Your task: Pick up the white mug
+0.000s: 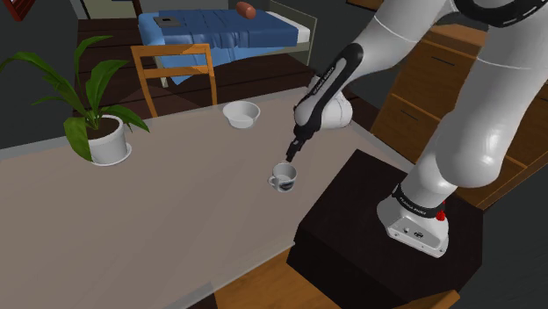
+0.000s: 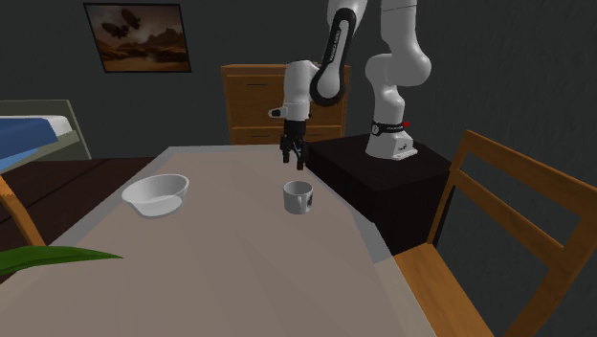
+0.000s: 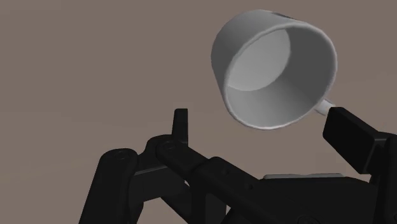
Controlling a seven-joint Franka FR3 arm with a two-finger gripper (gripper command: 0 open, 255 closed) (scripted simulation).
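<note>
With the gripper [image 1: 290, 156] open just above the white mug [image 1: 284, 178], which stands upright on the surface [image 1: 158, 228], it should straddle one wall of the rim, descend straight, and only then close.

A long, pale table [image 1: 132, 228] stretches across a dim room. A white bowl [image 1: 241, 113] sits on it near the far edge. Towards the shoulder view's left, a leafy green plant in a white pot [image 1: 107, 140] stands on the table. Behind the table is a wooden chair [image 1: 174, 75], and beyond that a bed [image 1: 219, 31] with a blue cover and a rounded brown object [image 1: 246, 10] lying on it. In the second exterior view, a framed picture [image 2: 137, 36] hangs on a dark wall, left of and higher than a wooden dresser [image 2: 251, 105]. A second wooden chair [image 2: 445, 287] stands at the table's right side.
</note>
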